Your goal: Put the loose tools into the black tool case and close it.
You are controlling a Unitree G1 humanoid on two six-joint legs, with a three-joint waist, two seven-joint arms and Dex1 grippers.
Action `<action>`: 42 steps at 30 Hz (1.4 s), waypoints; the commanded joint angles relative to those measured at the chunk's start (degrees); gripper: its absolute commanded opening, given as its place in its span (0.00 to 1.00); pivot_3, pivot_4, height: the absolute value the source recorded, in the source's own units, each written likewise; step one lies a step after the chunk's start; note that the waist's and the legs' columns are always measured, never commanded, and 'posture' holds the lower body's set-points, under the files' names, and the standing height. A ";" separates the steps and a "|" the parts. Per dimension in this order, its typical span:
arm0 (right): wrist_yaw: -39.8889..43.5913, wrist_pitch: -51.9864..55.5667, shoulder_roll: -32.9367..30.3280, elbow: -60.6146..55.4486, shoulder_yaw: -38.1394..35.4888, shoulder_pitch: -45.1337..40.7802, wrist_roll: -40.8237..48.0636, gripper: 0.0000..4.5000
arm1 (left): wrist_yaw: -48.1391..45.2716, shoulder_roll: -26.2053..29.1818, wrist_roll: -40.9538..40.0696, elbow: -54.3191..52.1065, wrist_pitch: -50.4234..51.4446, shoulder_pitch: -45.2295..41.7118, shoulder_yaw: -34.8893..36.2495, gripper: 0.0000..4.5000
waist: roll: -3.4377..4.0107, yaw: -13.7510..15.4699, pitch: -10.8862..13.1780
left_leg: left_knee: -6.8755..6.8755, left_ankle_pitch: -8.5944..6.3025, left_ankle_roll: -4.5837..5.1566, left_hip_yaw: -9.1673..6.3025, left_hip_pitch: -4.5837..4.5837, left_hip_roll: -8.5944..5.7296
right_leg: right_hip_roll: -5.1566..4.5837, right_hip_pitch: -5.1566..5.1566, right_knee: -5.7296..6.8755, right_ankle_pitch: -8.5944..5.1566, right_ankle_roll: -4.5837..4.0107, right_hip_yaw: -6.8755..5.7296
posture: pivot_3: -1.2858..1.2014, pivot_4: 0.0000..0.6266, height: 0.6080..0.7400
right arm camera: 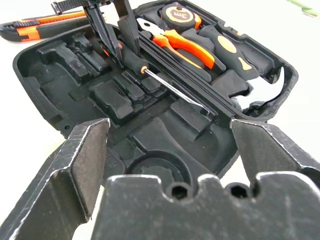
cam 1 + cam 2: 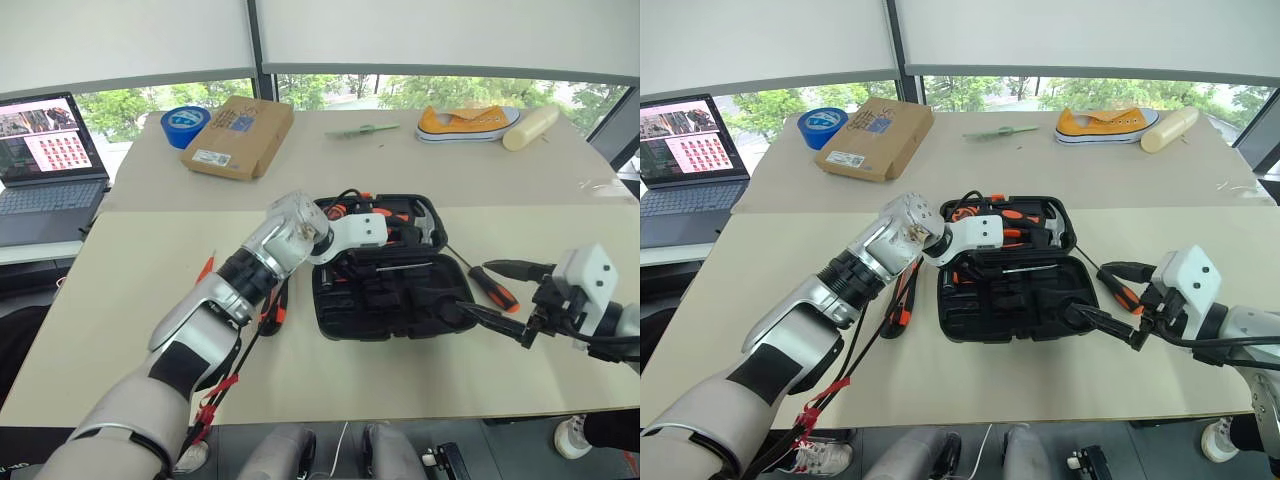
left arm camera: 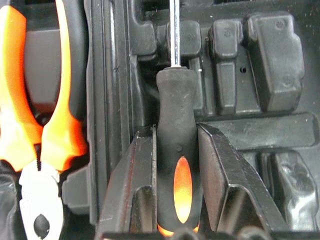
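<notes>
your left gripper point(image 3: 175, 165) pinches the thin screwdriver point(image 3: 176, 150) inside the tool case point(image 2: 340, 325); right gripper point(image 2: 500, 295) gapes wide at its right edge.

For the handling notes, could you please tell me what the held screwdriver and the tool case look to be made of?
Screwdriver: handle looks like matte black rubbery plastic with an orange inset; the thin shaft shines like bright metal. Black tool case: apparently moulded hard plastic, dull and finely textured, with crisp shaped recesses.
</notes>
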 commanded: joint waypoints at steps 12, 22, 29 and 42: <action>-0.25 -1.46 0.42 -1.60 -1.47 0.32 0.19 1.00 | -0.53 3.65 -1.14 -10.18 -3.63 -0.74 3.71 0.64 | 0.00 0.07 0.00 | 0.04 0.00 -0.01 0.00 -0.03 0.00 | -0.01 -0.05 0.07 0.00 0.00 0.00 | 0.52 0.24 0.96; -0.82 -1.32 0.43 -1.00 -0.19 -1.28 -0.06 1.00 | 2.73 2.69 1.65 -3.56 -11.98 1.77 1.93 0.00 | 0.00 0.00 0.00 | 0.06 0.00 0.00 0.00 -0.04 -0.01 | -0.01 -0.05 0.07 0.00 0.00 0.00 | 0.52 0.24 0.96; -1.31 -1.19 0.59 -0.94 0.29 -1.71 -0.21 1.00 | 5.10 1.30 4.78 2.00 -15.71 1.82 0.44 0.00 | 0.01 0.13 0.00 | 0.12 0.00 0.00 0.00 -0.01 -0.01 | -0.02 0.01 0.08 0.00 0.00 -0.01 | 0.52 0.24 0.96; -1.93 -0.70 1.00 -2.40 -1.17 0.39 0.39 1.00 | 1.41 0.76 0.23 -0.94 -12.77 0.15 6.70 0.00 | 0.01 0.45 -0.01 | 0.30 -0.03 0.04 0.00 -0.03 -0.06 | -0.05 0.04 0.22 0.06 0.10 0.01 | 0.52 0.24 0.96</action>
